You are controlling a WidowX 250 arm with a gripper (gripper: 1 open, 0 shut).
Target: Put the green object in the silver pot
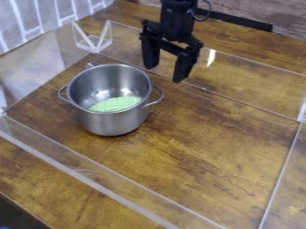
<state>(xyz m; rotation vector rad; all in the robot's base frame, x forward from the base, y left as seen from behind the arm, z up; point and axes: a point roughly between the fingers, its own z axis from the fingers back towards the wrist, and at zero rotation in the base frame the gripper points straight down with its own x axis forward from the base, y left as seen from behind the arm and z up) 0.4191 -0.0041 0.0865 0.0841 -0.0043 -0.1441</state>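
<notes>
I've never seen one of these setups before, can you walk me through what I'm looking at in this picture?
Sure. There is just one viewpoint: a camera looking down at an angle onto a wooden table. The black machine near the top is the end of a robot arm. Its claw hangs over the far part of the table, with its two fingers spread apart and nothing held between them.

Toward the left stands a round, shiny steel pot with a small loop handle on each side. Inside it, on the bottom, lies a flat, light-green piece. The job was to put the green object in the silver pot, and it is in there now.
</notes>
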